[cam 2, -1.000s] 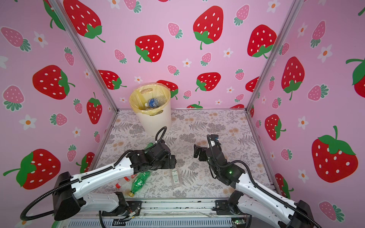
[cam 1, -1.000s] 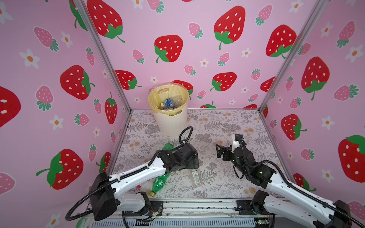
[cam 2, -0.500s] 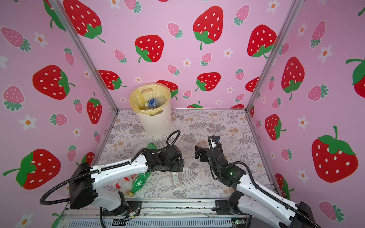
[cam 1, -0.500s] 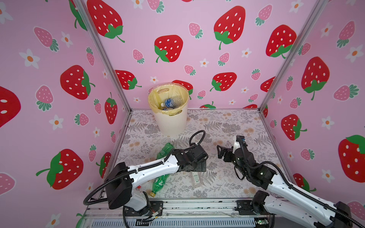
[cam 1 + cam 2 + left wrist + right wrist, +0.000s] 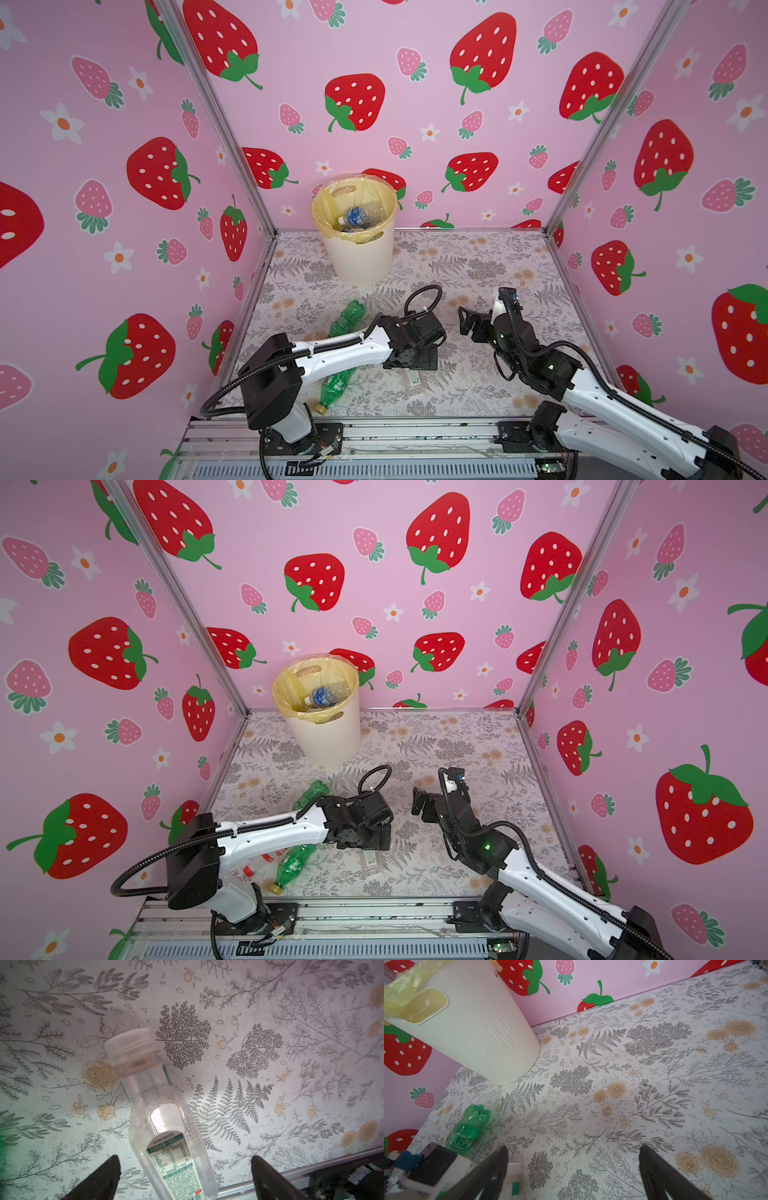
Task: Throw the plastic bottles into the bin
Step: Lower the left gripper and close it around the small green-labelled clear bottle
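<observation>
Surface: tabletop (image 5: pixel 478 266) under a pale cover printed with grey ferns and tan roses. A metal rail (image 5: pixel 415 436) runs along the near edge.
Room: three pink walls (image 5: pixel 415 50) with red and pink strawberries and white daisies. Aluminium posts (image 5: pixel 224 124) stand in the two back corners.

Dial laid on the table as in both top views, 12 at the back wall.

Bin (image 5: pixel 357 257), one: 11 o'clock, upright, with a yellowish liner (image 5: pixel 328 208). A blue-labelled bottle (image 5: pixel 358 216) lies inside; what is beneath it cannot be counted.

Bottles on the table, four, all lying:
- far green bottle (image 5: pixel 347 316), 9 o'clock
- yellow-capped green bottle (image 5: pixel 336 384), 8 o'clock
- white-capped clear bottle (image 5: pixel 166 1126), 6 o'clock
- red-capped bottle (image 5: pixel 268 858), 7 o'clock, partly under the left arm (image 5: pixel 270 833)

Grippers, two:
- Left gripper (image 5: pixel 185 1157): jaws spread wide either side of the white-capped clear bottle, not touching it.
- Right gripper (image 5: pixel 573 1148): 3 o'clock, jaws wide, empty.
</observation>
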Controlling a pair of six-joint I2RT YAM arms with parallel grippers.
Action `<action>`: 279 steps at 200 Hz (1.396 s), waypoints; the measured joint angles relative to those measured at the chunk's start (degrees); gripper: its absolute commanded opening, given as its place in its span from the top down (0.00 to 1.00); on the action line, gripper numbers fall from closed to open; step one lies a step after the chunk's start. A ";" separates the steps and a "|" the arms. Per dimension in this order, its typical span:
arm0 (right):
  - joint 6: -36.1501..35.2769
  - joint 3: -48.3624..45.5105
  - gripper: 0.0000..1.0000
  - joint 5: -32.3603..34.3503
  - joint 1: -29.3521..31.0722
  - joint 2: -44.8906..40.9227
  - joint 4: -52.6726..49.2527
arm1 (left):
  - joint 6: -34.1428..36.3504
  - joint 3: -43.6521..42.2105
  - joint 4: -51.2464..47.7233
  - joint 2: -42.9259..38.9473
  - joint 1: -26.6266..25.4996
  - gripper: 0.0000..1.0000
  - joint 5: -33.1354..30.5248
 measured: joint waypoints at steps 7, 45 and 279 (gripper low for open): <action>0.11 0.00 0.01 0.04 0.00 0.00 -0.07 | -0.13 0.00 -0.04 0.39 -0.09 0.01 0.31; 0.44 -0.04 0.01 0.13 0.00 -0.24 -0.22 | -0.57 0.13 -0.44 2.25 -0.15 0.03 1.49; 0.83 -0.04 0.01 0.72 -0.11 -0.37 -0.59 | -2.51 -2.43 3.15 5.07 2.14 0.36 8.35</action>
